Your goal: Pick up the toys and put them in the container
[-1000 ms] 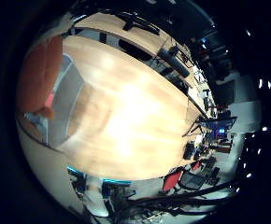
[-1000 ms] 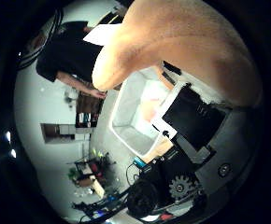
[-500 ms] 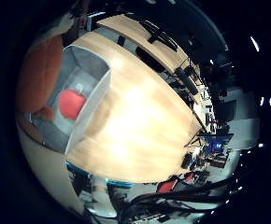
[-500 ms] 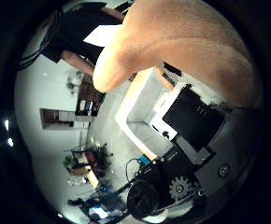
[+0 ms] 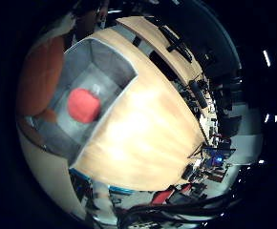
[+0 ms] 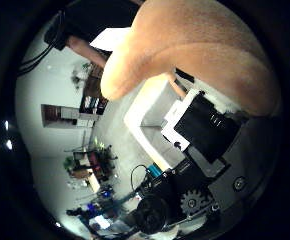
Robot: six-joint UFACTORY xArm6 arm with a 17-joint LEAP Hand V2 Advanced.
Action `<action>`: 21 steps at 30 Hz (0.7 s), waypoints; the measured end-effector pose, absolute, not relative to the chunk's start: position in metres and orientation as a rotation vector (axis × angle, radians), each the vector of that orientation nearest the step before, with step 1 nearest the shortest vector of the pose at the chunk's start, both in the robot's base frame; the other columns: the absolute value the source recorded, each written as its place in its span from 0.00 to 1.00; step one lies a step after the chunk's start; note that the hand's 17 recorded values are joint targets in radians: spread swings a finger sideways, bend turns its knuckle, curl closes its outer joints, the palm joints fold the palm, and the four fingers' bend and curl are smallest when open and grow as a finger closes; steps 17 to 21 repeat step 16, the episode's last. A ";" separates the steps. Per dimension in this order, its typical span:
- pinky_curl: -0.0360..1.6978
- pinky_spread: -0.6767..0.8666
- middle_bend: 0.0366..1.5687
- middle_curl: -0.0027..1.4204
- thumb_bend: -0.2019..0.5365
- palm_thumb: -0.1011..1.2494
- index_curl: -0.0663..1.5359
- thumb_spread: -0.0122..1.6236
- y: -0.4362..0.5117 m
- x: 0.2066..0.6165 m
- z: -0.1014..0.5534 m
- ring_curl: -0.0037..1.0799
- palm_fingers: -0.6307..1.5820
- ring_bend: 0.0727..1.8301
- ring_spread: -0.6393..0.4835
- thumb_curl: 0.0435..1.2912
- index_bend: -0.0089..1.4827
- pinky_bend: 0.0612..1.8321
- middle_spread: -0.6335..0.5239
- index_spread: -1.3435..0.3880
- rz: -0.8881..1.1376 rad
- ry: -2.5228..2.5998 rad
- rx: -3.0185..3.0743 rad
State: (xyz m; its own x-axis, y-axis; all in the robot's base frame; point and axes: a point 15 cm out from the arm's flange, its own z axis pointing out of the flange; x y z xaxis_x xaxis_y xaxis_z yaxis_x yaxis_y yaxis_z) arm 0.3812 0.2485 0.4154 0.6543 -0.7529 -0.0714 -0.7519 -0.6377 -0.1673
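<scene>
My right hand's own tan-orange soft padding (image 6: 190, 45) fills much of the right thumb side palm view. My right hand (image 6: 207, 128) has its black and white motor and gear parts beside it. In the right little finger side palm view the hand's own orange edge (image 5: 38, 76) shows beside a grey container (image 5: 115, 59). The container stands on the wooden table (image 5: 153, 134) below the palm. A red toy (image 5: 83, 103) lies inside the container.
Past the table's far edge are black chairs (image 5: 181, 52) and further desks (image 5: 210, 153). The right thumb side palm view shows a white box-like shape (image 6: 150, 110) and room shelves (image 6: 60, 115) at a distance.
Both views have shifted, so the hand has moved. The container now takes up more of the little finger side view, and the red toy inside it shows. The tan padding of the hand stays in view.
</scene>
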 end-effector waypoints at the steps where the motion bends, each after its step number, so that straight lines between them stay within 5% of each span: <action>1: 0.28 0.05 0.37 0.44 0.08 0.62 0.48 0.61 0.245 0.383 0.414 0.46 0.61 0.59 0.21 0.19 0.08 0.58 0.14 0.43 -0.029 1.237 -2.702; 5: 0.29 0.15 0.30 0.41 0.08 0.36 0.46 0.56 0.235 0.386 0.410 0.43 0.37 0.49 0.27 0.15 0.12 0.53 0.22 0.46 -0.084 1.229 -2.757; 8: 0.25 0.32 0.27 0.37 0.15 0.23 0.41 0.51 0.235 0.385 0.407 0.35 0.32 0.40 0.36 0.15 0.13 0.46 0.30 0.48 -0.077 1.213 -2.775; 16: 0.20 0.54 0.22 0.33 0.21 0.16 0.35 0.47 0.237 0.385 0.408 0.28 0.33 0.33 0.46 0.18 0.12 0.41 0.37 0.50 -0.072 1.176 -2.781; 21: 0.20 0.54 0.22 0.33 0.21 0.16 0.35 0.47 0.237 0.385 0.408 0.28 0.33 0.33 0.46 0.18 0.12 0.41 0.37 0.50 -0.072 1.176 -2.781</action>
